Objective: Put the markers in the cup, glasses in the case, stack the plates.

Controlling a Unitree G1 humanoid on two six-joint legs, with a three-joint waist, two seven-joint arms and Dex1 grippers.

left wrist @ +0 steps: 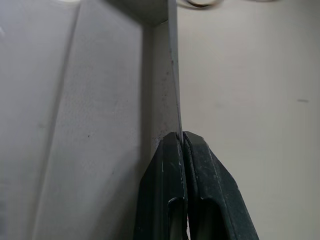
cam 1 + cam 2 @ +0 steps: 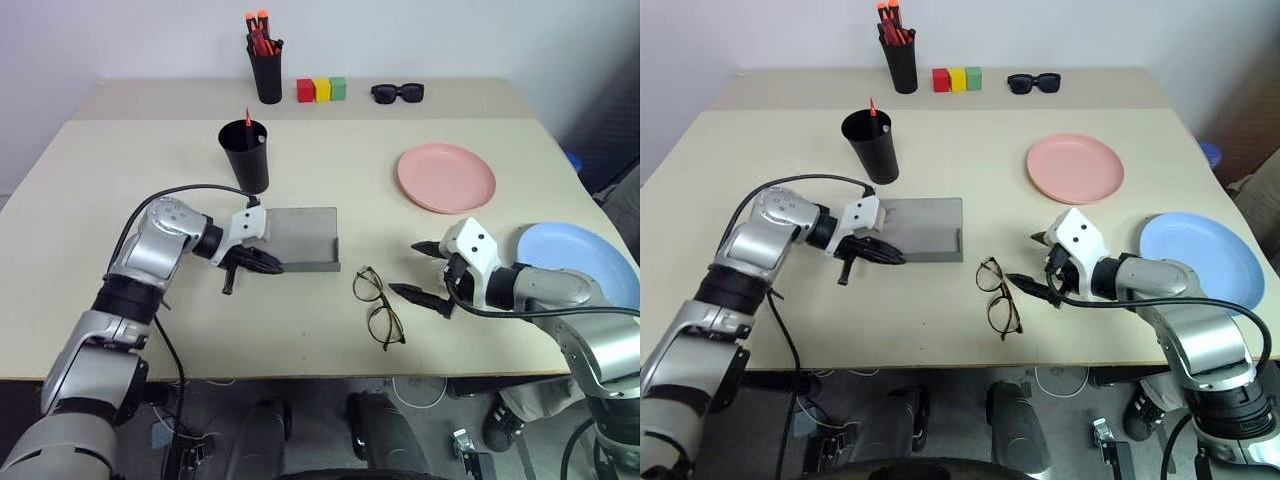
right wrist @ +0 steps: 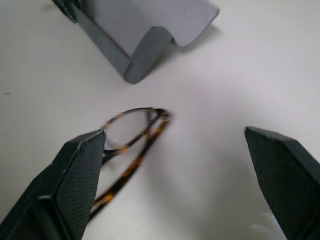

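The grey case (image 2: 300, 238) lies open at the table's middle left. My left gripper (image 2: 275, 265) is shut on the thin front wall of the case (image 1: 172, 75), pinching its edge. The tortoiseshell-framed glasses (image 2: 378, 305) lie on the table just right of the case. My right gripper (image 2: 405, 268) stands open right beside the glasses (image 3: 135, 125), one finger (image 3: 80, 170) over the near rim. The black cup (image 2: 245, 155) stands behind the case with a red marker (image 2: 248, 118) poking out. The pink plate (image 2: 446, 177) and blue plate (image 2: 580, 262) lie apart at the right.
At the back stand a black pen holder (image 2: 265, 70) with orange-capped pens, three coloured blocks (image 2: 321, 90) and black sunglasses (image 2: 397, 93). The table's front edge runs close below the glasses.
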